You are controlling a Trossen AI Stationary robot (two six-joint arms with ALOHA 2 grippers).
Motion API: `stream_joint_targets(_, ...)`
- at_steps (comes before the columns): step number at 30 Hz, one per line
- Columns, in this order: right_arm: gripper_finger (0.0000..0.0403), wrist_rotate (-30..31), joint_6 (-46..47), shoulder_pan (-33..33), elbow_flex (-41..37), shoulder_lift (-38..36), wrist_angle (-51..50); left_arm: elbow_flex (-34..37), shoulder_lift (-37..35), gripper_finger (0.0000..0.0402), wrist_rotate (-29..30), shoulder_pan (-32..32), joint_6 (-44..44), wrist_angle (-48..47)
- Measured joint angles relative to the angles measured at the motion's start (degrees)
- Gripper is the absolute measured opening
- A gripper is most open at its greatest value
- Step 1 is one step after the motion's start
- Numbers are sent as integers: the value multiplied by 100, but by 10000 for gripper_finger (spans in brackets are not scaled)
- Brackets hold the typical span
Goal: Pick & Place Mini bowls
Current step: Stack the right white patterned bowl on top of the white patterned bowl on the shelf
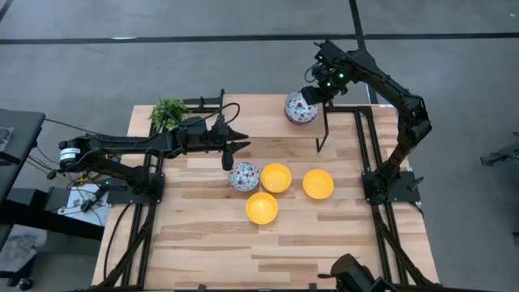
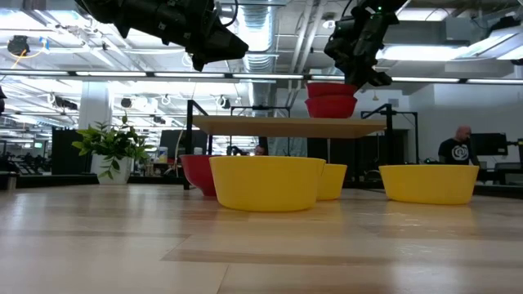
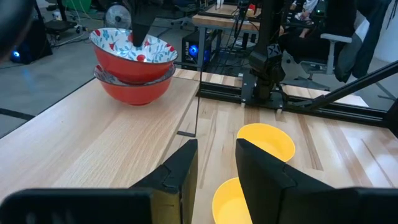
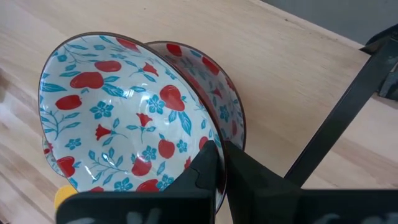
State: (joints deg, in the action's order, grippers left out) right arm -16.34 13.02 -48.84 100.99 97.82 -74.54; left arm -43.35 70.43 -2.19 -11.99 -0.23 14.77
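Your right gripper is pinched tight on the rim of a floral bowl, and that bowl sits nested at a slant in a second floral bowl on the raised shelf at the far side of the table. From the left wrist camera the stack looks slightly skewed, the upper bowl not quite level in the lower 1.

The main risk, as I read it, is the release. If you open while the upper bowl is tilted, it may rock or slide off the lower 1, and the stack stands near the shelf edge. Lifting away without fully letting go could also drag both bowls, since the finger inside the rim can catch.

Your left gripper hangs above the table with its fingers partly apart and nothing between them, just beside the third floral bowl. That bowl touches or nearly touches 1 yellow bowl; another yellow bowl lies just in front and a third a little to the right. Coming down on the floral 1 there, you could nudge its yellow neighbour or clip 2 rims at once. The potted plant is well clear.
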Motion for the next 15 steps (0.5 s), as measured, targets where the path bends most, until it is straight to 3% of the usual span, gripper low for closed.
stream_joint_targets(15, 51, -14, 0, 0, 0, 2, 2, 0, 0, 108, 1, 0, 0, 0)
